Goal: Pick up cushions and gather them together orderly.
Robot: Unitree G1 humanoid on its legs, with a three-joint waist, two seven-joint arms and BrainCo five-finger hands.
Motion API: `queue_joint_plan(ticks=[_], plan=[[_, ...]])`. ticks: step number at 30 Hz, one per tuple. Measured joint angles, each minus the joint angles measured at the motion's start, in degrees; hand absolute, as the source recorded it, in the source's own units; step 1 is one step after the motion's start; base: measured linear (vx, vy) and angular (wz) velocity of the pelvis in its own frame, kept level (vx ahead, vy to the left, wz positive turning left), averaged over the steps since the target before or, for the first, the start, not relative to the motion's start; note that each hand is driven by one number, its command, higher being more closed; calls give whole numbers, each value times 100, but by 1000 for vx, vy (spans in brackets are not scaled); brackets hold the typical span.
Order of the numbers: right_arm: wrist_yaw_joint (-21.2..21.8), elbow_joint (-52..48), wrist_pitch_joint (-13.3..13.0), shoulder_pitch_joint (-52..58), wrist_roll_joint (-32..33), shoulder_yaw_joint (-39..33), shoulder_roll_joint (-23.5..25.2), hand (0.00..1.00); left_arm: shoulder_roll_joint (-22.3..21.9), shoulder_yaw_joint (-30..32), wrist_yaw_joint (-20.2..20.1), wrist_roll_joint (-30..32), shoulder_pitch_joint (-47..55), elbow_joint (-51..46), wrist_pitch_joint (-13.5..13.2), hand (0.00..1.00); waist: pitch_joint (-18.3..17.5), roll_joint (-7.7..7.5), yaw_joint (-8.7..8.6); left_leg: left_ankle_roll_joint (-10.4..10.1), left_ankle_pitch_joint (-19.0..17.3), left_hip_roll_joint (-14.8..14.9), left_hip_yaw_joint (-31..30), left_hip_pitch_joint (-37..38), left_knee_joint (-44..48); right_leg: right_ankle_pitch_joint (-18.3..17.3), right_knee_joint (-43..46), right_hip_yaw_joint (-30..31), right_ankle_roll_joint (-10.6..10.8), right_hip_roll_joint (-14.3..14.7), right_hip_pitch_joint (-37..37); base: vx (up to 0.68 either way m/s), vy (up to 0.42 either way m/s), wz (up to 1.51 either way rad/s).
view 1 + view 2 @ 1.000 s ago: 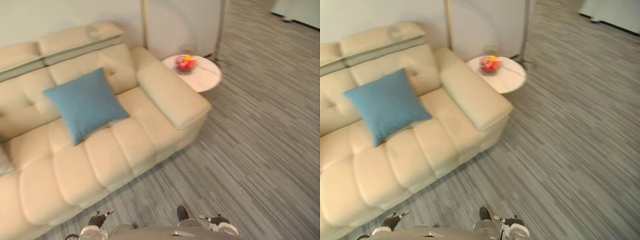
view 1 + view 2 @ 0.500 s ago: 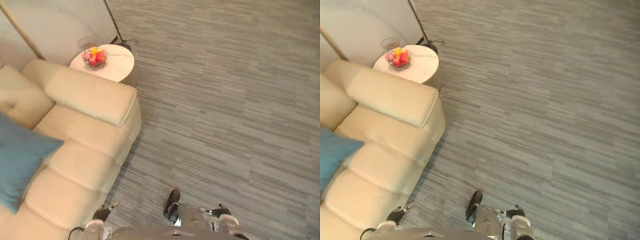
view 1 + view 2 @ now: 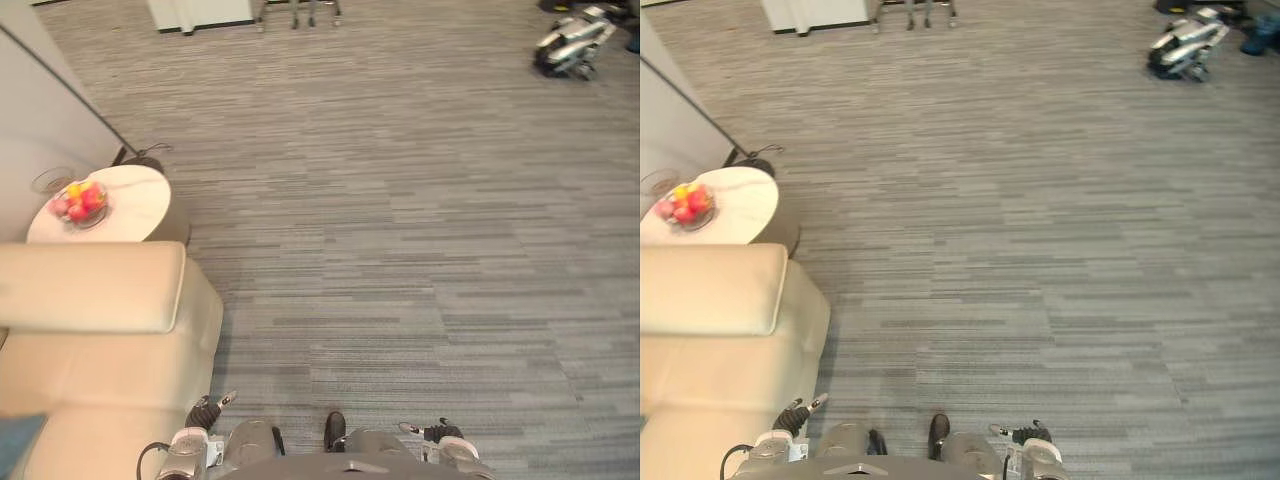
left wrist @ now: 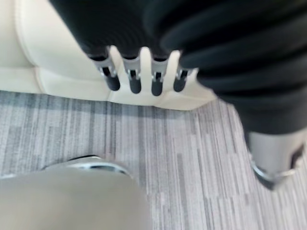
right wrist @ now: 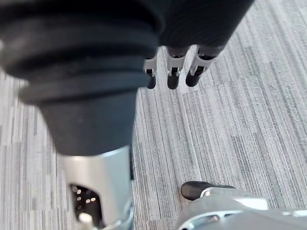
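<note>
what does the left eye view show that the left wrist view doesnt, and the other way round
Left eye view: a round side table with a fruit bowl, a blue cushion corner on the sofa, the right hand, and a grey machine far across the floor.
Left wrist view: close up, the left hand has straight fingers and holds nothing.
Both: the cream sofa, the grey carpet and the left hand.

A mock living room in an office or lab hall. A cream sofa (image 3: 90, 300) and a round side table (image 3: 135, 195) with a fruit bowl (image 3: 80, 203) stand at the edge of wide grey carpet (image 3: 400, 260) — a white cabinet (image 3: 200, 12) and a grey machine (image 3: 570, 45) lie far off.
</note>
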Motion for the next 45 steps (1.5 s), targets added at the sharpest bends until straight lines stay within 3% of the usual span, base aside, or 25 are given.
queue_joint_plan(ticks=[2,3,4,9,12,14,15,16,17,22,27,29,30,31,33,34,35,39,42,43,45], plan=[[-8,-28,-1,21,-4,-59,33,0,-2,10,2,-4,3,5,1,0,2,-9,2,41,291,-25,-185,149,-247,-82,105,273,106,35,-4,182,146,-92],[-16,-77,0,34,-4,-150,86,0,3,20,3,-4,0,-1,1,0,8,-19,-1,49,651,-23,-17,354,-453,-207,259,380,183,1,-18,198,169,-84],[-31,-258,-10,127,-4,-165,180,0,41,34,0,-4,-5,-6,1,0,4,-102,-13,111,752,-37,305,546,-565,-352,438,456,289,-121,-29,202,177,-76],[-1,-316,-12,159,-3,-217,389,0,37,70,-9,-2,-71,43,0,0,-173,-291,9,231,676,-173,1002,840,-765,-262,495,739,498,-359,-183,216,201,-76],[37,-282,-17,137,-5,-191,406,0,-72,65,-21,2,-133,184,0,0,-211,-234,14,237,672,-251,1064,1176,-804,-125,464,987,648,-365,-2,156,97,-80],[51,-200,-24,72,-9,-114,404,0,-147,7,-22,-1,-122,246,0,0,-258,-160,36,244,672,-209,1180,1380,-961,-16,448,671,661,-395,-39,70,42,-81],[59,-192,-24,11,-11,-97,422,0,-157,-32,-28,-1,-122,259,0,0,-269,-159,14,274,662,-221,1286,1432,-1065,-207,537,-169,435,-635,-117,-6,1,-44],[59,-187,-15,-10,-13,-95,442,0,-154,-62,-30,-1,-123,258,0,0,-266,-176,11,300,647,-248,1340,1451,-1100,-282,581,-602,362,-797,-157,-22,8,-41],[60,-150,-12,-34,-16,-95,475,0,-91,-114,-49,-3,-154,263,1,0,-247,-280,-8,306,628,-302,1348,1513,-1151,-218,532,-979,461,-912,-117,-17,2,-21],[58,45,-46,-95,-15,29,348,0,-131,-115,-103,1,-144,274,-1,0,-240,-131,27,307,626,-244,1331,1660,-1152,160,-145,-670,436,-630,252,15,-24,-34],[57,55,-48,-87,-11,34,316,0,-120,-208,-107,6,-139,278,-1,0,-235,-107,-8,295,538,-238,1388,1712,-1187,741,-959,-158,468,-418,433,-47,41,-51],[52,22,-46,-142,-8,11,298,0,-124,-274,-107,6,-139,260,2,0,-196,16,-41,301,366,-62,1660,1722,-1300,507,-987,-730,311,-430,327,-101,63,-59],[47,33,-45,-156,-8,17,267,0,-143,-277,-107,-3,-163,264,5,0,-168,114,-36,299,339,0,1904,1651,-1427,344,-550,-1650,202,-646,153,-59,54,-76],[46,35,-41,-185,-9,8,262,0,-127,-280,-107,-4,-197,224,5,0,-182,69,-11,288,346,39,2136,1653,-1448,61,-72,-2375,222,-969,1,-42,51,-86],[46,33,-43,-157,-4,16,281,0,-34,-282,-107,-4,-149,221,4,0,-148,-5,40,247,367,-1,2407,1831,-1446,116,103,-2473,308,-1089,-30,73,-46,-99],[48,31,-55,-149,-2,15,277,0,18,-348,-106,-1,-142,235,5,0,-143,-53,0,225,380,-34,2500,1894,-1445,299,130,-2271,350,-1080,-92,86,-149,-99],[44,23,-62,-150,-3,15,245,0,59,-464,-107,1,-137,255,4,0,-145,-54,-64,163,417,-18,2554,1914,-1424,264,214,-2114,386,-1061,-159,12,-147,-66],[38,25,-99,-176,44,4,122,0,26,-493,-107,-4,-198,214,4,0,-63,-17,-97,17,285,355,2605,1472,-283,82,243,-1874,323,-941,-296,-4,-141,-41],[22,30,-106,-176,100,18,37,0,6,-441,-110,-7,-204,158,-9,0,46,108,6,131,158,956,2345,800,1609,-14,176,-1471,206,-580,-134,54,-150,-60],[20,34,-103,-191,105,20,14,0,-2,-440,-110,-6,-209,152,-11,0,69,151,17,125,94,934,2166,731,1748,-34,174,-1388,192,-543,-89,129,-103,-82],[11,43,-99,-196,117,9,-89,0,-24,-439,-109,-6,-228,145,-13,0,126,227,-5,24,-101,622,1531,385,1790,-86,133,-1113,183,-490,48,137,-17,-69]])
